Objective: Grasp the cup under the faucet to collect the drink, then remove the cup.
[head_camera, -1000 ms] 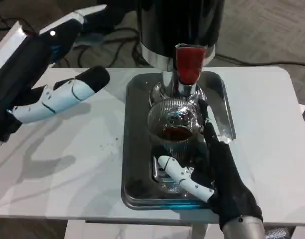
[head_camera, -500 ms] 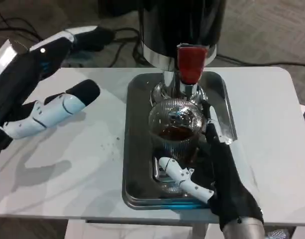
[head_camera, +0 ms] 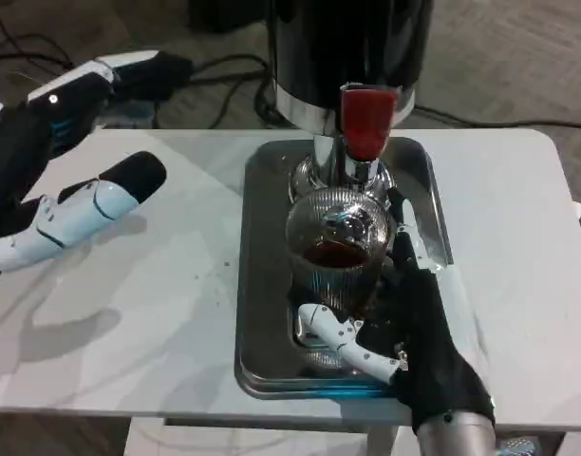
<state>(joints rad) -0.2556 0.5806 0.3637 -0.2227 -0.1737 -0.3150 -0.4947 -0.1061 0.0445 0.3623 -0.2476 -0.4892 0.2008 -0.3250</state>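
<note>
Your left hand (head_camera: 58,204) drawn back toward table's left edge, fingers spread, holding nothing. Right hand (head_camera: 404,313) keeps fingers open round cup (head_camera: 336,249), still under faucet (head_camera: 365,128) on tray (head_camera: 262,313). Drink in cup; lever released, so removal looks next.

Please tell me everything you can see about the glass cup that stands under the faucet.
The cup is clear, ribbed glass, upright, standing on the metal tray directly below the faucet with the red handle. It holds some dark brown drink, well below the rim. The right hand is open around it: fingers run up its right side and one white finger curls across its base in front. The glass reflects the chrome spout above it.
</note>
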